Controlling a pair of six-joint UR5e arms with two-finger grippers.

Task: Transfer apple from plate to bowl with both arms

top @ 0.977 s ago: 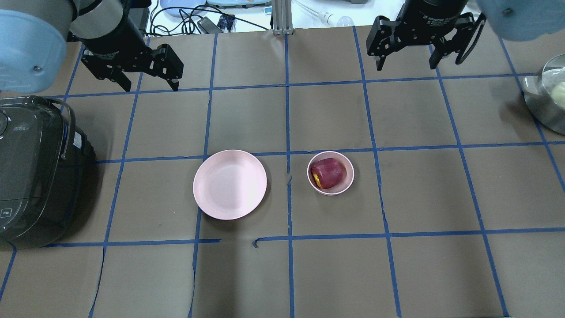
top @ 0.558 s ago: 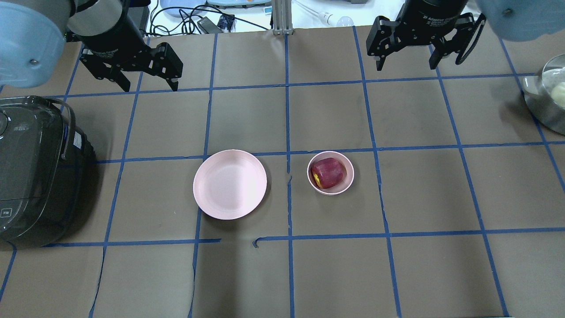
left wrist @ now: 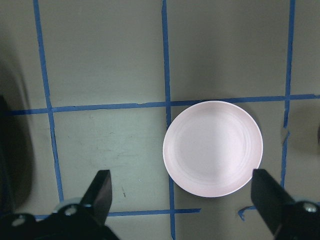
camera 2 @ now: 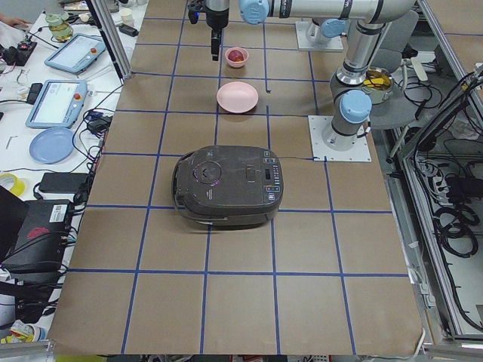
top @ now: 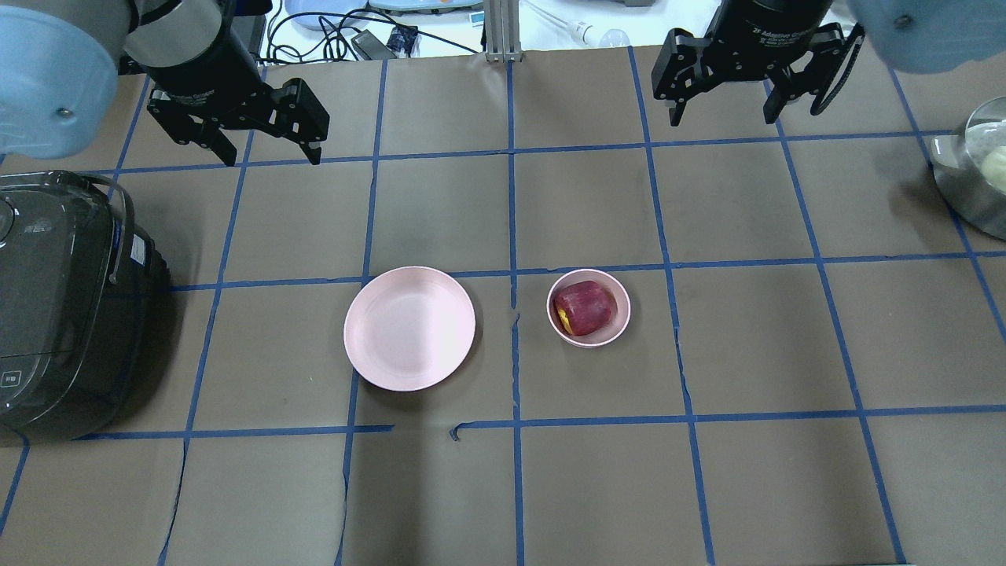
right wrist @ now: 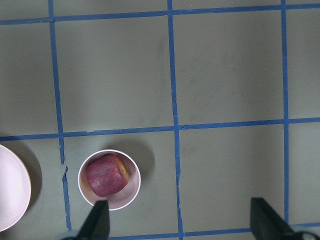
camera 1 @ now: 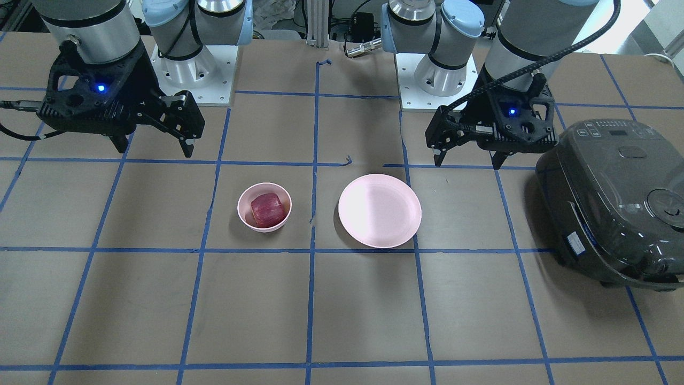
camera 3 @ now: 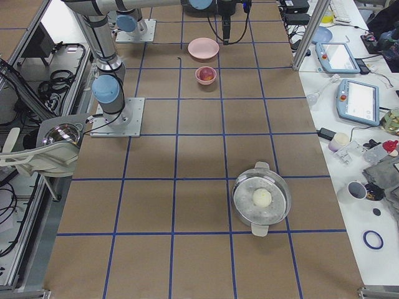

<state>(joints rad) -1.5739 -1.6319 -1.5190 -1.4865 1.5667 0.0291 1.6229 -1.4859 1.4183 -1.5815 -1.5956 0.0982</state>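
Apple [top: 582, 308] lies in bowl [top: 614, 329], beside plate [top: 409, 328].

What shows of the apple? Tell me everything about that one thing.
The apple is small, dark red with faint streaks and slightly blocky, with a yellowish patch low on the side toward the plate. It looks whole, with dull skin. It sits inside the small pink bowl and nearly fills it. Nothing else touches it: the left gripper and the right gripper both hang open, well away from it.
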